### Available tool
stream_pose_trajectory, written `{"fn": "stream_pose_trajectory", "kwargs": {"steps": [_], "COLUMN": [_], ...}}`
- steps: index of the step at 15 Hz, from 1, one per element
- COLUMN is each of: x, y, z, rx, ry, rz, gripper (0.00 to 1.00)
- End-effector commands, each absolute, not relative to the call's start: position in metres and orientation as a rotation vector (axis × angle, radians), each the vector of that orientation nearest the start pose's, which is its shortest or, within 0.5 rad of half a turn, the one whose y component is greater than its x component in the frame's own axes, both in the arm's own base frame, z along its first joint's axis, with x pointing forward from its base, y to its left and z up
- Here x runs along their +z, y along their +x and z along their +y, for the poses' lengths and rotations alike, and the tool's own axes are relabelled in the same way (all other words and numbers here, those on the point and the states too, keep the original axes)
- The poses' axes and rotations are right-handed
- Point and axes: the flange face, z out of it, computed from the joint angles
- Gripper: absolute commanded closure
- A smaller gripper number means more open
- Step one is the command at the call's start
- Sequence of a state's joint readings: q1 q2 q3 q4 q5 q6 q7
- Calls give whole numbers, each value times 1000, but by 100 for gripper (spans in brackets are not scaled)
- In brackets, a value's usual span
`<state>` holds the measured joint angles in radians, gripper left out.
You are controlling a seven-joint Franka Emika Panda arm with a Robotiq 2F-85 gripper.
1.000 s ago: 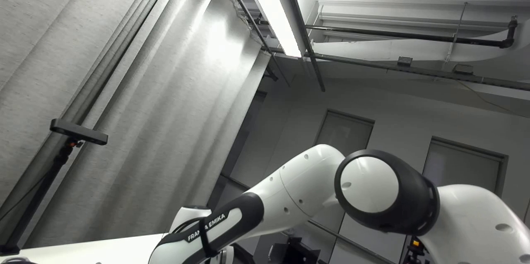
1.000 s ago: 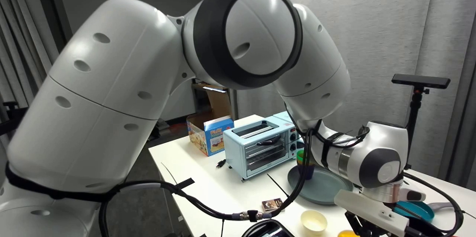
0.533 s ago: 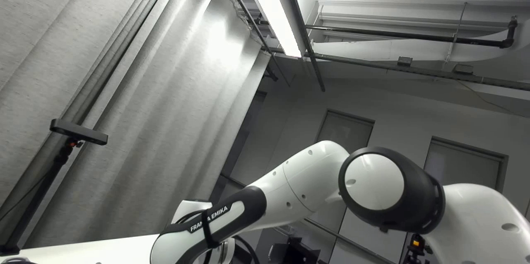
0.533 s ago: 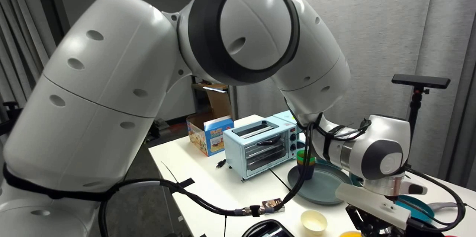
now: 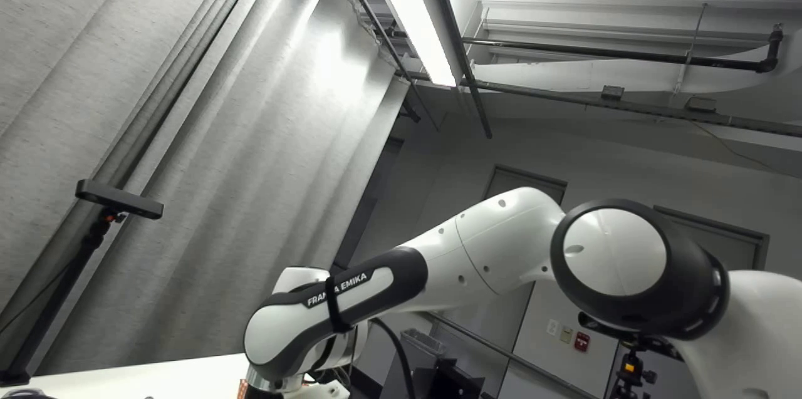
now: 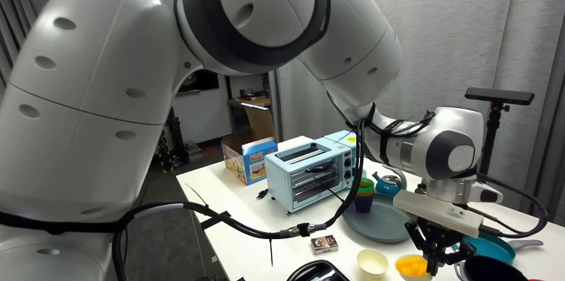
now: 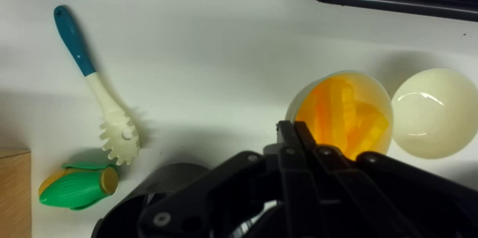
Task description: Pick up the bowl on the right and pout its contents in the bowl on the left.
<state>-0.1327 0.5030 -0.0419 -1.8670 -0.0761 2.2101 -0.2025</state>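
Holding yellow-orange pieces [image 7: 333,114], pale round bowl [image 7: 375,94], tool [image 7: 294,124] clamped on its rim

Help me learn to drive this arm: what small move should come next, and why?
Probably a sideways shift, carrying the filled bowl over the empty bowl before any tipping. In the wrist view, the pincer is closed on the filled bowl's rim, orange pieces lie inside, and the empty bowl sits beside it, not beneath, so tipping here might spill.
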Motion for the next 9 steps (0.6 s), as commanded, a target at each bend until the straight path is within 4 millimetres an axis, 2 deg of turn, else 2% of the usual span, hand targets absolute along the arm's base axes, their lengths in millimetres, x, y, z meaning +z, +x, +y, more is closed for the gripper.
{"fn": "stream_pose_trajectory", "kwargs": {"steps": [1,4,9], "x": [264,279,292], "y": [607,614,625], "z": [-96,-79,-49], "rx": [307,339,410], "ry": [-3202,-3237,-3308], "rz": [-141,-182,-266], "gripper": [99,99,99]}}
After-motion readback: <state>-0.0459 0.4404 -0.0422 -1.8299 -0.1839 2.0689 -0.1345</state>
